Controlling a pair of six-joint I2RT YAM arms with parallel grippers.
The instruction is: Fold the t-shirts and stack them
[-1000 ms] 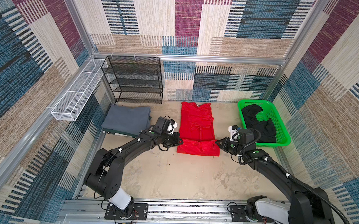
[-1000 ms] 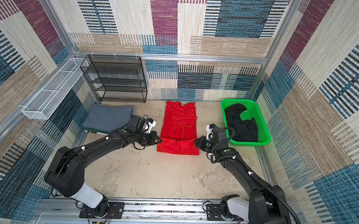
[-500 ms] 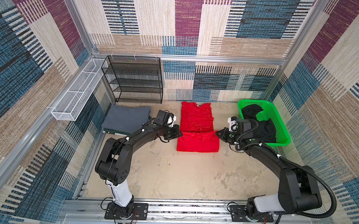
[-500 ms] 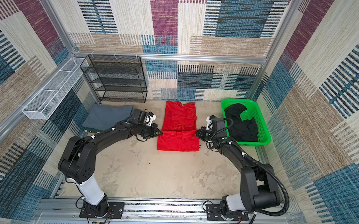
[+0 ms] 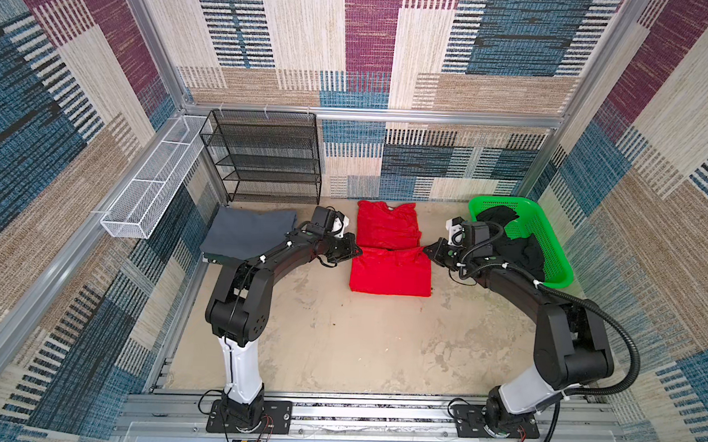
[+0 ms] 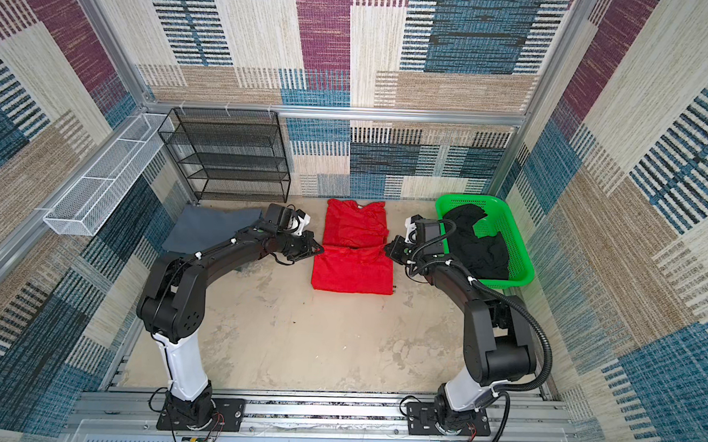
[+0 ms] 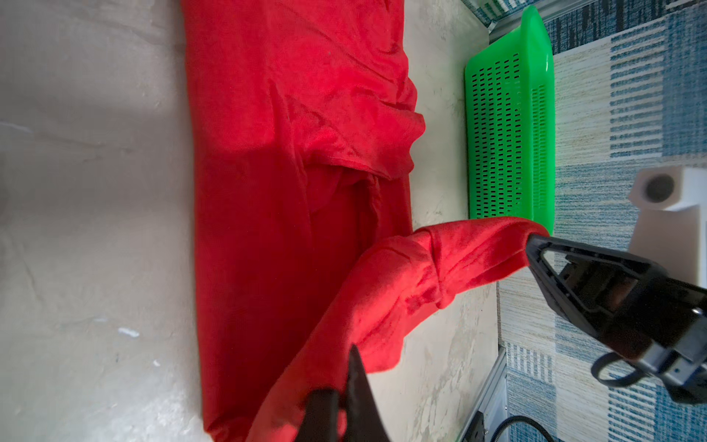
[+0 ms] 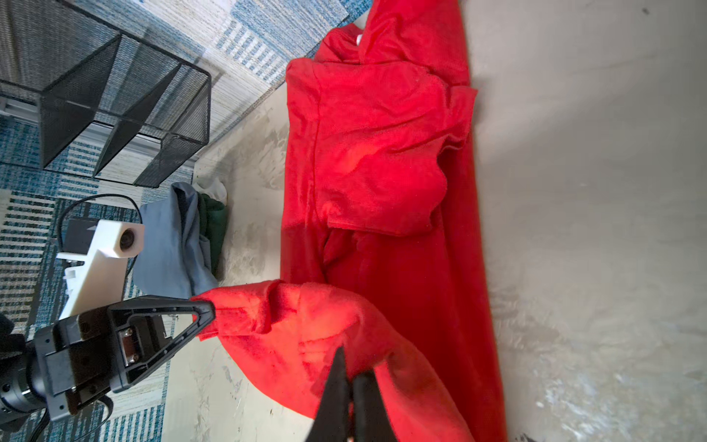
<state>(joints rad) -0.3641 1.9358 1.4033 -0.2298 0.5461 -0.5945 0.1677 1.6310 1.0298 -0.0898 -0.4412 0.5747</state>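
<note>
Red t-shirt (image 5: pixel 391 274) lies mid table (image 5: pixel 359 334), its hem corners pinched tight in the left end effector (image 5: pixel 359 252) and right end effector (image 5: pixel 425 249); carry both level to the collar, edge taut

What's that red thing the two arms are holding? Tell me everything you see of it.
The red t-shirt is bright, soft, wrinkled cloth. It lies lengthwise on the beige tabletop, collar at the far end, sleeves folded inward. Its near end is doubled over. The left gripper and right gripper are each shut on one corner of it, lifted above the cloth beneath.
</note>
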